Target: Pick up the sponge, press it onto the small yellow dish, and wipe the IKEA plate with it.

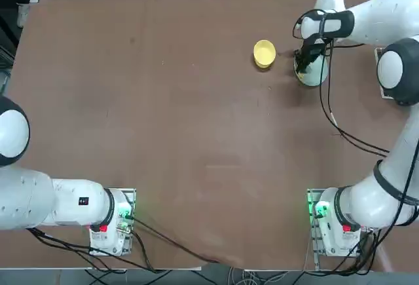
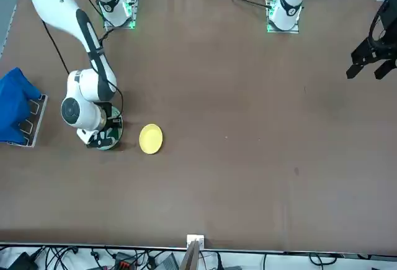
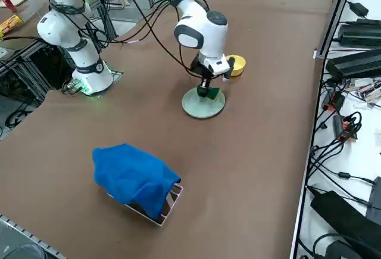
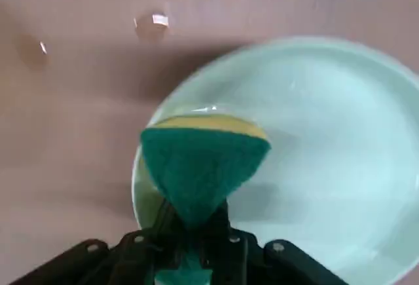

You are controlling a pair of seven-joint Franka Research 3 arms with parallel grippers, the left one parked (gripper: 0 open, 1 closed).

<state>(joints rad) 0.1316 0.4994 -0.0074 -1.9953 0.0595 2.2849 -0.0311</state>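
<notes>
the right gripper [image 3: 206, 90] points down over the plate [image 3: 203, 105], its 2 fingers clamped on the sponge [image 4: 201, 167]. in the wrist view the sponge is pinched at its near end, dark green face toward the camera, with a strip of yellow foam along its far edge. that far end sits over the plate's inner surface close to the rim. whether the sponge presses on the plate or hangs just above it cannot be told.

the pale green plate lies flat on the brown table [image 1: 183, 134], toward the far right of it in the top view, mostly covered there by the arm's wrist. in the side view the plate's near half is bare and the sponge [image 3: 208, 93] shows as a small green block under the gripper, over the plate's far part.

the yellow dish [image 1: 264, 54] stands just beside the plate, apart from it, on the side toward the table's middle. in the front view the dish [image 2: 151, 139] is right of the plate [image 2: 107, 139].

a blue cloth [image 3: 134, 177] is draped over a small rack near the table's right edge, well apart from the dishes.
</notes>
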